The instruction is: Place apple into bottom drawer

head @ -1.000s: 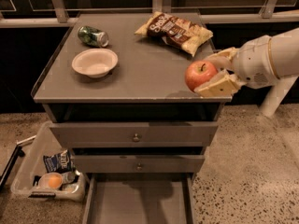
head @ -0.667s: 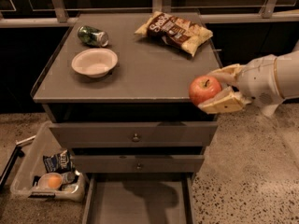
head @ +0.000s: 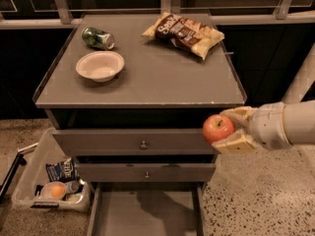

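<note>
Gripper [head: 230,131], apple [head: 218,128] beside cabinet [head: 157,77]; bottom drawer [head: 147,213] open below.

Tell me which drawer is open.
The bottom drawer, pulled out, bare floor showing; the two knobbed drawers above show only fronts. The claw holds the apple beside them.

Hand's [head: 222,131] arm [head: 295,124] beyond right edge

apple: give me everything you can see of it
The apple is round and red-orange with a paler yellowish patch, its dark stem dimple facing the camera. The skin looks smooth and whole. It is held in mid-air by the hand, one cream finger above and one below, off the cabinet's front right corner, level with the upper drawer front. Nothing else touches it. The open bottom drawer lies lower, to the left.
</note>
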{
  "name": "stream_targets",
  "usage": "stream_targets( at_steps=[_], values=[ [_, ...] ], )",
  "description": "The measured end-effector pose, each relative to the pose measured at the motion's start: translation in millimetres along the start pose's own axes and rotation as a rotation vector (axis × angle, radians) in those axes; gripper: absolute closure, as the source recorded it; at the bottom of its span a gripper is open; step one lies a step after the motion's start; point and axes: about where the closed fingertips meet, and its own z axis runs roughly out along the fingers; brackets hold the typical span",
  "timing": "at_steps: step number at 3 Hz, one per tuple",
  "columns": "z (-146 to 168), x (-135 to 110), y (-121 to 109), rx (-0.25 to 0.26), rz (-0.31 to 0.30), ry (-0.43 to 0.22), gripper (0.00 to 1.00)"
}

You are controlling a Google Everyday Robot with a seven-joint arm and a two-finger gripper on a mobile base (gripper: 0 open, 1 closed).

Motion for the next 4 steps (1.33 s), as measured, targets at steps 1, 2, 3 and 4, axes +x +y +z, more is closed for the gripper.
stream_targets(
  at_steps=[1, 2, 3, 4],
  values=[
    [11, 4, 10, -0.015, -0.054, 0.04, 1.0],
    [11, 5, 11, -0.016, -0.055, 0.041, 1.0],
    [43, 9, 29, -0.076, -0.059, 0.034, 1.0],
    [95, 23, 62, -0.154, -0.063, 0.018, 1.0]
  ],
)
